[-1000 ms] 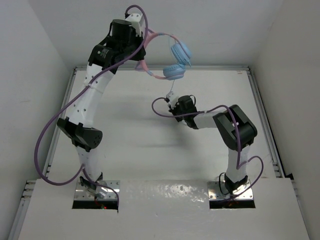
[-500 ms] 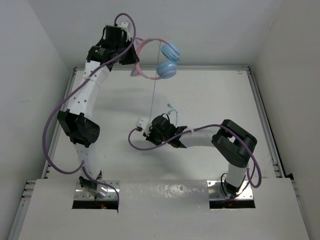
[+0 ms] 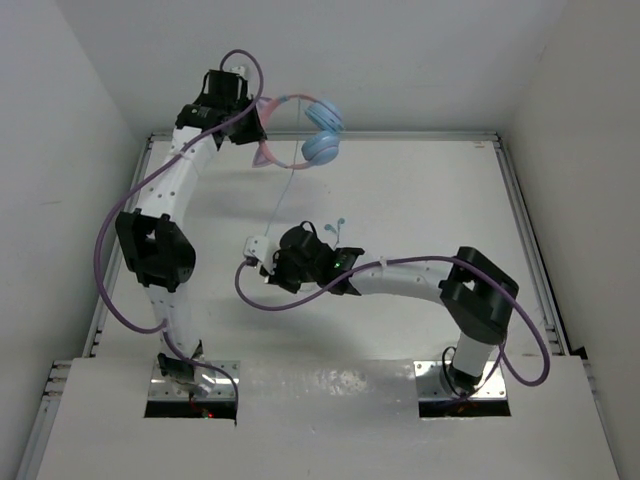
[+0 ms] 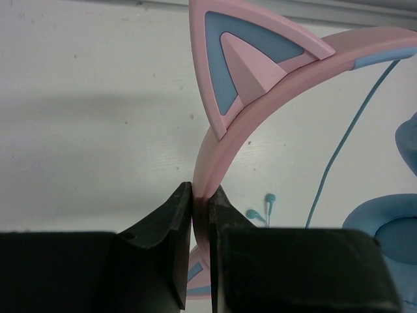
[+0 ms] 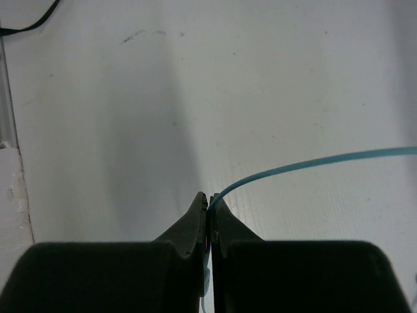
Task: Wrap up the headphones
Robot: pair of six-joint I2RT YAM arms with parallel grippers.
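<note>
The headphones (image 3: 322, 131) have light blue ear cups and a pink cat-ear headband (image 4: 225, 124). They hang above the table's far edge. My left gripper (image 3: 250, 112) is shut on the headband, which is pinched between the jaws in the left wrist view (image 4: 201, 193). Both ear cups show at the right. The thin pale blue cable (image 3: 283, 195) runs down from the cups to my right gripper (image 3: 262, 245), low over the table's middle left. My right gripper (image 5: 208, 199) is shut on the cable (image 5: 313, 163). The cable's end (image 3: 340, 222) lies on the table.
Metal rails (image 3: 520, 200) edge the white table, and white walls close it in on three sides. Thick purple robot cables (image 3: 255, 295) loop beside both arms. A black cord (image 5: 29, 19) lies near the table's left rail.
My left gripper has carried the headphones to the left. My right gripper has swung left and nearer across the table, still on the cable, so the cable now stretches longer between the two.
</note>
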